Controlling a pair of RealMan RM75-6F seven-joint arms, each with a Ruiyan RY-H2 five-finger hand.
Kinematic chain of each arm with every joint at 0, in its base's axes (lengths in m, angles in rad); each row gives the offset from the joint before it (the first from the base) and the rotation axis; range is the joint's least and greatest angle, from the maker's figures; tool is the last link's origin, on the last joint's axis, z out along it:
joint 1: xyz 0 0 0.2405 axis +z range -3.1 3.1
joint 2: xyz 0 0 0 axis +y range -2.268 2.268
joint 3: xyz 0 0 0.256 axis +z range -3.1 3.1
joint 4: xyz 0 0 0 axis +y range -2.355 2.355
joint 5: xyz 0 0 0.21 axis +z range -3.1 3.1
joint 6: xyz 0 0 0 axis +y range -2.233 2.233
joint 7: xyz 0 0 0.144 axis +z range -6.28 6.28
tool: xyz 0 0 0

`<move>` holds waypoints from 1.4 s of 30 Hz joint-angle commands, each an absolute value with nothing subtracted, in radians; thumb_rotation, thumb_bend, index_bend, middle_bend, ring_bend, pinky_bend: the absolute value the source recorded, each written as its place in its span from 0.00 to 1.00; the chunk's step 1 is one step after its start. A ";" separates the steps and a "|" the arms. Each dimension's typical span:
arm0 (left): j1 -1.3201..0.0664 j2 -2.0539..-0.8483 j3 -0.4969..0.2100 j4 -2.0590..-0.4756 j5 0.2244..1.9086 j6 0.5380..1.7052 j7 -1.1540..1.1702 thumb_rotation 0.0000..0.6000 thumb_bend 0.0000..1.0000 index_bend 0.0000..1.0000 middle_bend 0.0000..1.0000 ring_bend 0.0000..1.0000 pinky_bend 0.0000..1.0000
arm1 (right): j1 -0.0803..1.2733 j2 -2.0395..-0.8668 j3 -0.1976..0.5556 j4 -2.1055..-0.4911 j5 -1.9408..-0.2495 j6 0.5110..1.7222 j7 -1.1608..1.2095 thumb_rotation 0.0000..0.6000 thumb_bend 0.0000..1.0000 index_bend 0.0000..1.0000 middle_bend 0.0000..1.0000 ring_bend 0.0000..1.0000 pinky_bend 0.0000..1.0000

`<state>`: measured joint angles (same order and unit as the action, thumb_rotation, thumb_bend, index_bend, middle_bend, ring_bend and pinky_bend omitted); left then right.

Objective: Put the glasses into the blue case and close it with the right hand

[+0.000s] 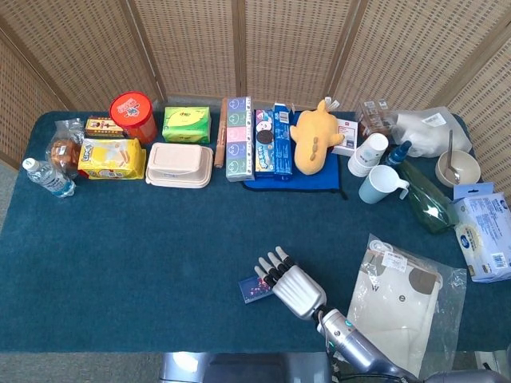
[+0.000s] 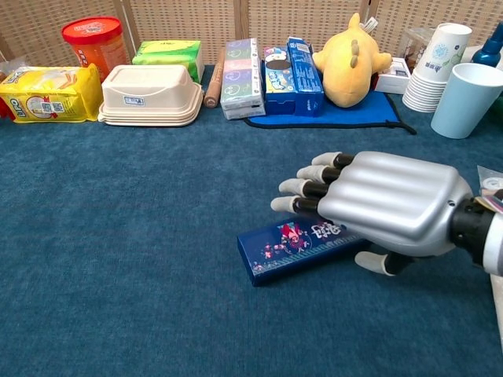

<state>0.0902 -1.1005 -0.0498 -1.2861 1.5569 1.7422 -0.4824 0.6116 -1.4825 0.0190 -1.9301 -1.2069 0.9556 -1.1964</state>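
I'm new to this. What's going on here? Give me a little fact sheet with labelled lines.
Right hand: right hand hovers palm-down over one end of the case, fingers spread, holding nothing
Left hand: not in view
Case: blue case lies closed, flat on the table
Glasses: not visible
Behind: yellow plush toy, cups

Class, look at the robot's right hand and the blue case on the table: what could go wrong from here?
1. The right hand hovers over one end of the closed blue case; a low move could push it along the cloth.
2. A wide swing might knock the light-blue mug or the stack of paper cups behind.
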 commanded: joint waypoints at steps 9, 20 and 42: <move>0.093 -1.100 -0.048 -1.285 1.552 1.736 -0.482 1.00 0.35 0.16 0.19 0.13 0.21 | 0.701 -1.512 0.030 -1.930 -1.072 0.911 -1.209 1.00 0.35 0.00 0.01 0.00 0.09; 0.096 -1.107 -0.047 -1.267 1.541 1.726 -0.498 1.00 0.35 0.16 0.19 0.13 0.21 | 0.788 -1.546 0.084 -1.903 -0.932 0.894 -1.151 1.00 0.33 0.38 0.30 0.31 0.32; 0.089 -1.126 -0.044 -1.243 1.542 1.705 -0.510 1.00 0.35 0.16 0.19 0.13 0.21 | 0.844 -1.485 0.124 -1.844 -0.935 0.958 -0.948 1.00 0.33 0.52 0.41 0.43 0.42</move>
